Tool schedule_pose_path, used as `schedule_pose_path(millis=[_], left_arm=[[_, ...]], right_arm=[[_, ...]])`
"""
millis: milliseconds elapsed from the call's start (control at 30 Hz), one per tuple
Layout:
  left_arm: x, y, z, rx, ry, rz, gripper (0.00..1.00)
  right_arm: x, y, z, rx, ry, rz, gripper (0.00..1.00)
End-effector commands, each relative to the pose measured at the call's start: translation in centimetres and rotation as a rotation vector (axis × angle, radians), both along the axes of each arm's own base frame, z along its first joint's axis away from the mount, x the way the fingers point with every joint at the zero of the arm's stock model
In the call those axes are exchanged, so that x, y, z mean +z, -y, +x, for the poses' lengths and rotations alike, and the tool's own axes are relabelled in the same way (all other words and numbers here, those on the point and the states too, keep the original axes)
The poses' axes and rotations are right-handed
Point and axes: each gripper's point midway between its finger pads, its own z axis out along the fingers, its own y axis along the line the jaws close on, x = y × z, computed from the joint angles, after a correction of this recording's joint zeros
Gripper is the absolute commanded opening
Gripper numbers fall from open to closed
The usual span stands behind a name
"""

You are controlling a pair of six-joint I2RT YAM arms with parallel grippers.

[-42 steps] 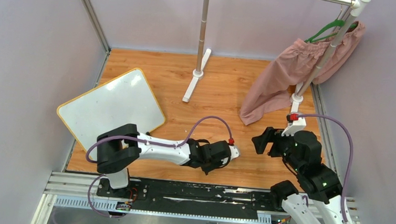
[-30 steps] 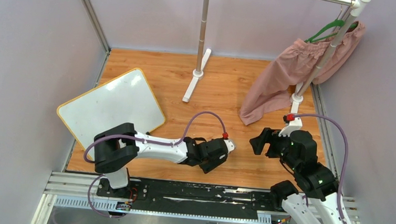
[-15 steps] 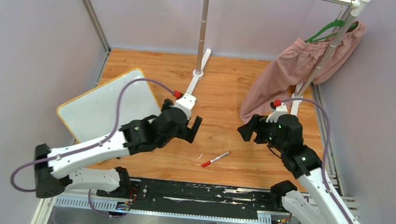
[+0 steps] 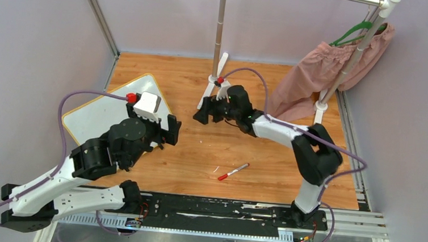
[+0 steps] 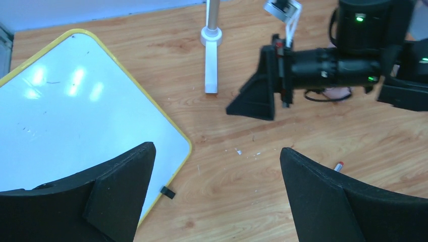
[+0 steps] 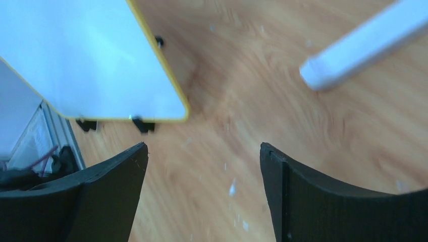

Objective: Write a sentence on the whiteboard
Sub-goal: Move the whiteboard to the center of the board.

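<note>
My left gripper [image 4: 168, 130] hangs raised and spread wide, holding nothing, over the whiteboard [image 4: 101, 119]'s near-right corner. My right gripper [image 4: 202, 115] reaches far left, also gaping; the board lies just beyond it.

The whiteboard [image 4: 104, 119] is laid flat on the wooden table at the left side, rotated so that one rounded corner points to the far side. A thin yellow-orange rim is seen around the white face, with small black clip feet [image 6: 143, 124] at the edge. No written line can be made out; only faint specks are noted.
</note>
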Motion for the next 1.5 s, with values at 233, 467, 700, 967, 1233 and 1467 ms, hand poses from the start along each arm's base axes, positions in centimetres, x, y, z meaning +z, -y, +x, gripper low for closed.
schedule_pose_path(millis=[233, 467, 700, 967, 1233, 1467], left_arm=[[2.1, -2.8, -1.1, 0.014, 0.037, -0.022, 1.00], [1.5, -3.4, -1.1, 0.026, 0.036, 0.015, 1.00], [1.3, -3.9, -1.4, 0.026, 0.040, 0.005, 1.00], [0.2, -4.0, -1.6, 0.025, 0.021, 0.005, 1.00], [-0.3, -4.0, -1.7, 0.027, 0.014, -0.001, 1.00], [-0.9, -4.1, -1.9, 0.021, 0.006, -0.018, 1.00]], right_arm=[[2.0, -10.4, 6.6, 0.187, 0.074, 0.281, 0.86], [2.0, -13.7, 6.8, 0.311, 0.019, 0.382, 0.80], [1.7, -16.2, 4.8, 0.420, -0.015, 0.413, 0.79], [0.6, -17.5, 3.6, 0.454, -0.053, 0.405, 0.70], [0.2, -17.4, 1.6, 0.477, -0.064, 0.412, 0.30], [-0.3, -14.2, 0.4, 0.394, 0.001, 0.353, 0.07]])
